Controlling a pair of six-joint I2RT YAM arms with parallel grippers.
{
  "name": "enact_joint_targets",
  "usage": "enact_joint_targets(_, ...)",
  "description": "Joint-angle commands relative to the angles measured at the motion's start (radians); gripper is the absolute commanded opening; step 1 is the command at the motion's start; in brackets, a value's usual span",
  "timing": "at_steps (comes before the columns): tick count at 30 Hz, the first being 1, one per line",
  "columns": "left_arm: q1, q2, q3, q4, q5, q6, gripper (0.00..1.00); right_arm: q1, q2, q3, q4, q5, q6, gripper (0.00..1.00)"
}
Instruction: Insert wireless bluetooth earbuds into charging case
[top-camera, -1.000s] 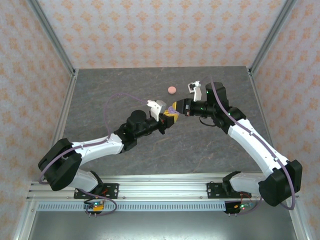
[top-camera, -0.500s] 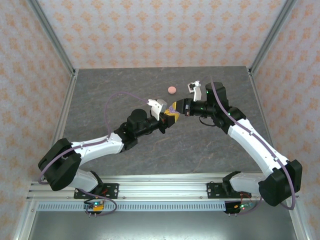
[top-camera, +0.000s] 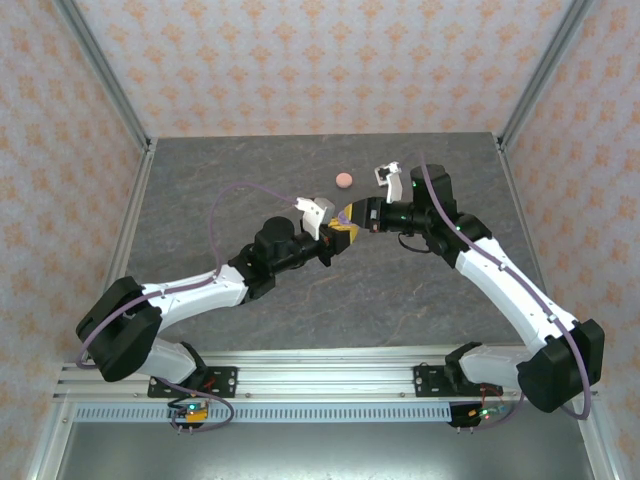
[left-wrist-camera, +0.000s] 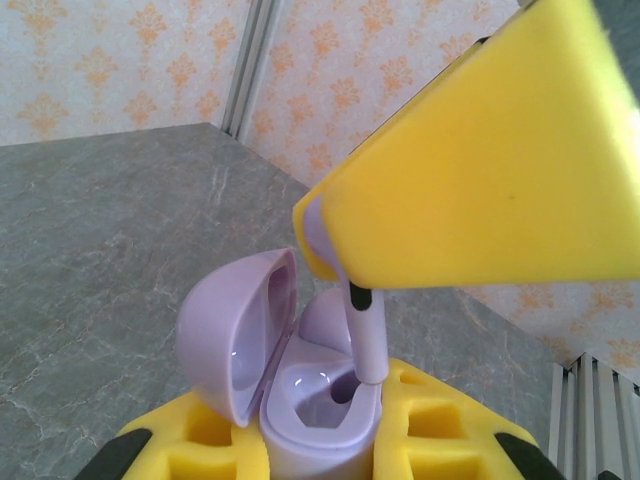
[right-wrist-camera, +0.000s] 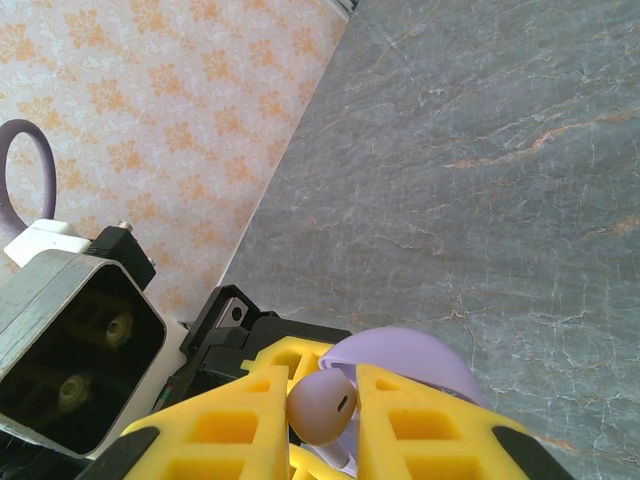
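MID-BENCH, TWO ARMS MEETING: I am clamping the lilac charging case (left-wrist-camera: 310, 410) between the yellow pads (left-wrist-camera: 200, 440) of my left jaws. They are drawn in narrow around its base, with the lid (left-wrist-camera: 235, 335) swung back, so the open wells are facing my other arm. My right jaws are pinching the lilac earbud (right-wrist-camera: 322, 405) by its rounded head, closed snugly on it. That is leaving the stem (left-wrist-camera: 366, 335) free to lead the way in.

In the left wrist view the earbud's long axis is running nearly upright against the case. The head is sitting on top between the right pads and the stem tip is pointing down at the mouth of the right-hand well. Whether the tip is touching the well's floor, I cannot tell. Both arms are holding the pair over the grey bench (top-camera: 250, 170), and a pink round piece (top-camera: 344, 179) is lying on it well apart, toward the back.
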Motion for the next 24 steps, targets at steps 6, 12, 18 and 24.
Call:
enact_joint_targets(6, -0.003, -0.047, 0.030, -0.005, -0.033, -0.018, 0.00, 0.006, -0.019, 0.024, -0.044, 0.026, -0.042, 0.20)
enact_joint_targets(12, -0.004, -0.051, 0.032, -0.010, -0.031, -0.020, 0.00, 0.006, -0.019, 0.025, -0.056, 0.021, -0.048, 0.21)
enact_joint_targets(18, -0.003, -0.048, 0.037, -0.005, -0.016, -0.025, 0.00, 0.010, -0.018, 0.027, -0.053, 0.016, -0.046, 0.21)
enact_joint_targets(24, -0.003, -0.036, 0.035, 0.005, -0.026, -0.024, 0.00, 0.017, -0.014, 0.025, -0.008, 0.012, -0.010, 0.21)
